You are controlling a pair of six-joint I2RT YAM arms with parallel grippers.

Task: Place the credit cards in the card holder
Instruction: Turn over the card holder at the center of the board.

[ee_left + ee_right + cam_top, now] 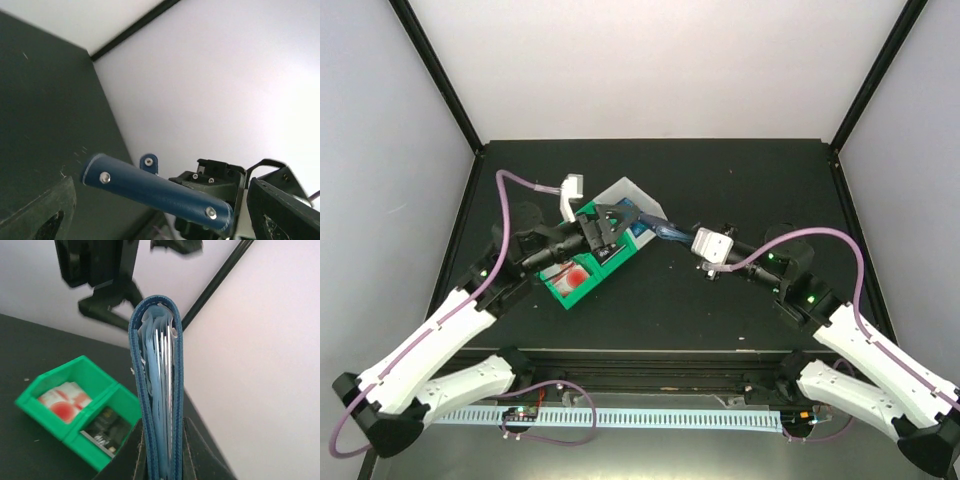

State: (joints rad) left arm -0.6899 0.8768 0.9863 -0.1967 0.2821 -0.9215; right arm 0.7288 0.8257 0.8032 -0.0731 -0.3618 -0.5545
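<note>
White walls (650, 60) close in the dark bench (740, 190) at 9, 12 and 3 o'clock, with black frame posts (440, 70) running up from the back corners. Seen from above, the widest open stretches of bench lie toward 12 o'clock and toward 3 o'clock. Both arms meet a little left of the middle.

The right hand (162, 452) reaches in from 4 o'clock and is clamped on the card holder (155, 390). It grips the open edges, so the folded spine points away from it, toward 10 o'clock. The holder is up off the bench, and edge-on it shows its clear sleeves (162, 355) packed inside. Its clasp tab (149, 161) sticks out to one side.

The left hand (610, 222) comes in from 8 o'clock and stands wide. In its own wrist view the holder crosses the gap and the fingers (287, 210) are apart from it (close company, but no contact that I can see).

Right under the left arm, at about 8 o'clock from the holder, sits the green bin (100, 382). It has red-and-white cards (62, 402) in one compartment and black cards (105, 432) in the other. A white bin (632, 192) lies just beyond at 11 o'clock, partly hidden by the left hand. These two bins crowd the space below and behind the meeting point.
</note>
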